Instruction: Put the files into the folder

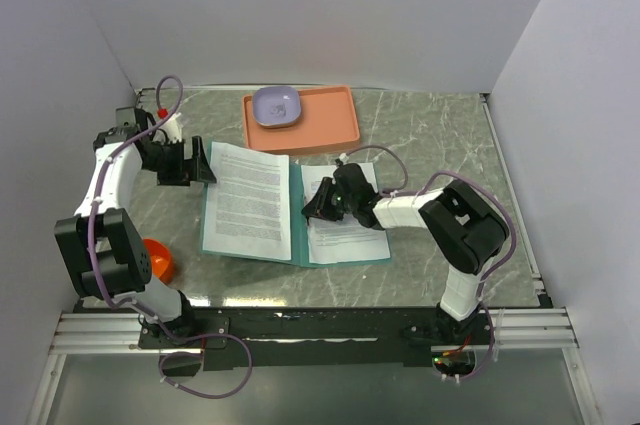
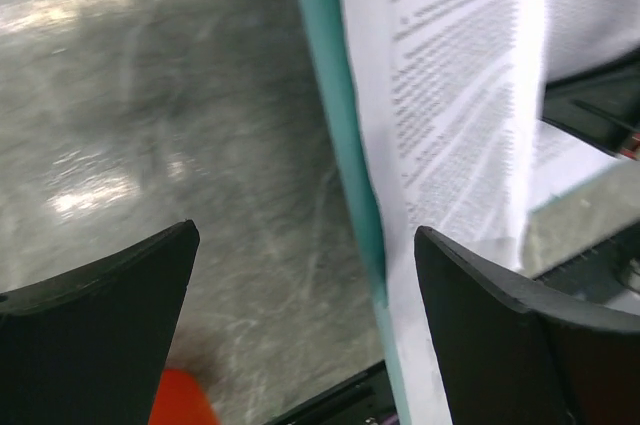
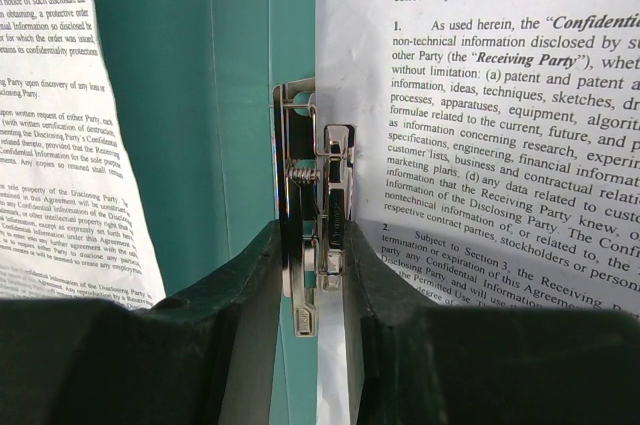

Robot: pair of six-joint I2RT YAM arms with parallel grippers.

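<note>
Teal card folder [image 1: 296,217]: open flat mid-table so you can load white printed sheets [image 1: 250,194]
Right gripper [image 3: 318,275]: pinching the metal spring clip [image 3: 322,207], freeing the spine
Left gripper [image 2: 305,290]: spread wide beside the folder's left edge

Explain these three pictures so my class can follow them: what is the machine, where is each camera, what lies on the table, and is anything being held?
The machine is two robot arms bolted at the near edge of a marble-patterned table. One picture looks down from above; the other two come from a camera on each wrist, so each shows its own dark fingers up close.

On the table lies an open teal folder with a printed sheet on each half: the left sheet and the right sheet. Behind it is an orange tray carrying a lilac dish. An orange object sits by the left arm.

The left gripper is open at the folder's left edge, holding nothing. The right gripper is closed on the metal clip at the folder's spine.
</note>
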